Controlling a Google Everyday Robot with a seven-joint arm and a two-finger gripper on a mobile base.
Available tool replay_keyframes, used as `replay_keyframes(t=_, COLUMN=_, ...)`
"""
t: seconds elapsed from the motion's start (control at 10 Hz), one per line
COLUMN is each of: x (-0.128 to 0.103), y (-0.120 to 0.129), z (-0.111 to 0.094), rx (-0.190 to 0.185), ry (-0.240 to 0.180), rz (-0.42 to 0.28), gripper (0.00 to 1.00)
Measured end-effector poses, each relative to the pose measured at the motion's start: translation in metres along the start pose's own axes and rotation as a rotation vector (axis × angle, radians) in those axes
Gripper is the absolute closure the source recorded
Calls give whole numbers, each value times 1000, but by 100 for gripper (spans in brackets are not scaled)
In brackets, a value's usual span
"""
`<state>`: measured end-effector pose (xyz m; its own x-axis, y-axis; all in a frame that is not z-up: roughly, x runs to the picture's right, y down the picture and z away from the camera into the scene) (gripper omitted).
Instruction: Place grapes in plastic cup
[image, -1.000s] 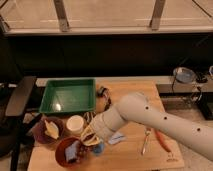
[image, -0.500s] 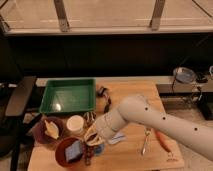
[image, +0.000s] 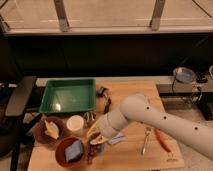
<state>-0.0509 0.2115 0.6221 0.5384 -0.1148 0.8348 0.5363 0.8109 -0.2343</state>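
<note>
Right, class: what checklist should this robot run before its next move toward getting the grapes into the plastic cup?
1. Gripper over the dark reddish-purple grapes: ok.
2. Grapes held: cannot tell.
3. Small light-blue plastic cup in full sight: not ok, partly hidden by the grapes and gripper.
4. Room beside the grapes: not ok, the red-brown bowl with blue sponge sits close.
5. Cream-white cup upright: ok.

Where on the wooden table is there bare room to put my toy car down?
Bare wood shows between the green tray and the fork, above the arm, and along the front edge below the fork. The front left is crowded: two bowls, the cream cup, and the gripper beside the grapes.
</note>
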Motion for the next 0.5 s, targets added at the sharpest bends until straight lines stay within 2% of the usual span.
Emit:
replay_keyframes(t=0.2, x=2, y=-2, z=-9, rx=16, ry=15, rz=-4, gripper=21)
replay_keyframes(t=0.5, x=-7, y=-19, z=-56, rx=83, ry=89, rz=-15, gripper=21)
